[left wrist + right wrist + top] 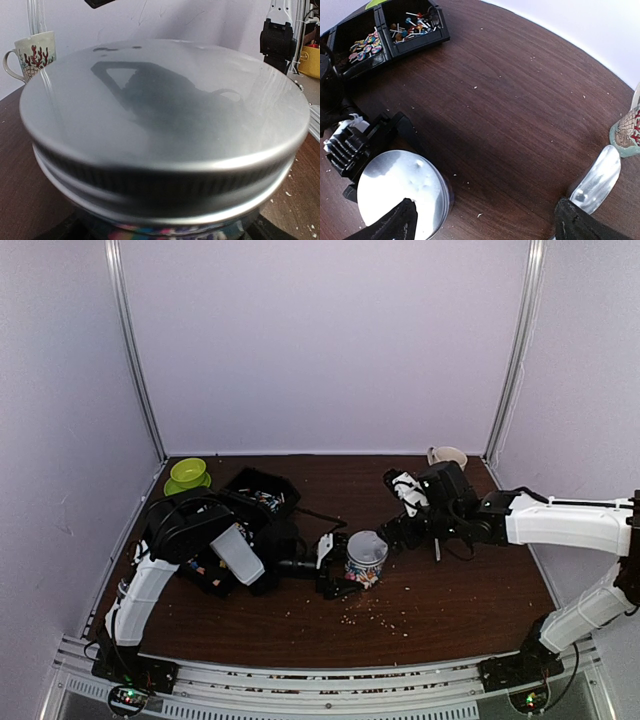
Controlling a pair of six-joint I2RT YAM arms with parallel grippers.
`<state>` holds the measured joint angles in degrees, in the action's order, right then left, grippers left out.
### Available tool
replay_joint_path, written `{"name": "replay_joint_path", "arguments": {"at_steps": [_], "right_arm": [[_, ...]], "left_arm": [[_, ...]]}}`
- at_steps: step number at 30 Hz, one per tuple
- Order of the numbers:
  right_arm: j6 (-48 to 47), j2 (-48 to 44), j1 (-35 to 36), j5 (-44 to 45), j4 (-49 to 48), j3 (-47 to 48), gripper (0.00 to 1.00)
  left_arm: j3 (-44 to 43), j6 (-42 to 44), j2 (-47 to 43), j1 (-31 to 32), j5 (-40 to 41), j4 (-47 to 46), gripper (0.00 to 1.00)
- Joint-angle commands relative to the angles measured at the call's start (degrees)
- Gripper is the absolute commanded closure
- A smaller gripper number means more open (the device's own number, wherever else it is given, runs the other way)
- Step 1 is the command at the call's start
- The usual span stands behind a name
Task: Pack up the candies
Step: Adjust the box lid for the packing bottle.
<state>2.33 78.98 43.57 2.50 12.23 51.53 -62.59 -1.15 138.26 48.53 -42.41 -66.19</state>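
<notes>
Near edge: pale crumbs (pixel 385 615) on table (pixel 470 590), not our product. Just behind them the jar (pixel 366 558) stands upright w/ silver lid (pixel 165 115) on top; candies (pixel 150 233) show thru the glass under it. Can't tell if lid is threaded down or only resting. L gripper (pixel 334 568) sits at the jar's base from the left, fingers spread wide either side of the glass; can't tell whether pads touch it or stand off. R gripper (pixel 490 225) hangs over bare table near the jar on its far-right side, apart from it, fingers splayed wide, nothing btwn them. Further back-left: black bins (pixel 395 42) w/ more candies in them, one bin holding lollipop sticks. Far edge: green bowl (pixel 188 475) and mug (pixel 447 455). Looks like the fill+cap stage is about done, imo. Risks: if L backs out off-axis or w/ a pad on the glass, jar drags or tips, and an unseated lid means spill. L arm's elbow is right by the bins, so a wide swing could knock them. R dropping straight down could clip the lid rim.
</notes>
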Motion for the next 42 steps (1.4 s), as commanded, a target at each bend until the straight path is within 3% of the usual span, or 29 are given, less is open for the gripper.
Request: {"name": "replay_joint_path", "arguments": {"at_steps": [1,10,22,30,42], "right_arm": [[2.0,1.11,-1.29,4.21,-0.17,0.1,0.05],[1.85,3.76,-1.69,-4.39,-0.41,-1.71,0.09],[1.7,2.4,-1.65,-1.56,2.17,-0.34,0.1],[-11.29,-1.59,-1.76,-17.06,7.67,5.38,0.01],[-33.12,9.69,-1.73,-30.5,19.34,15.56,0.0]], "left_arm": [[0.17,-0.12,1.77,-0.57,-0.02,-1.4,0.09],[0.14,-0.21,1.84,-0.63,-0.06,-1.42,0.09],[0.36,-0.31,1.75,-0.63,-0.04,-1.73,0.09],[0.03,-0.35,2.1,-0.63,-1.13,-2.01,0.09],[0.12,-0.19,2.39,-0.61,-2.44,-2.05,0.09]]}}
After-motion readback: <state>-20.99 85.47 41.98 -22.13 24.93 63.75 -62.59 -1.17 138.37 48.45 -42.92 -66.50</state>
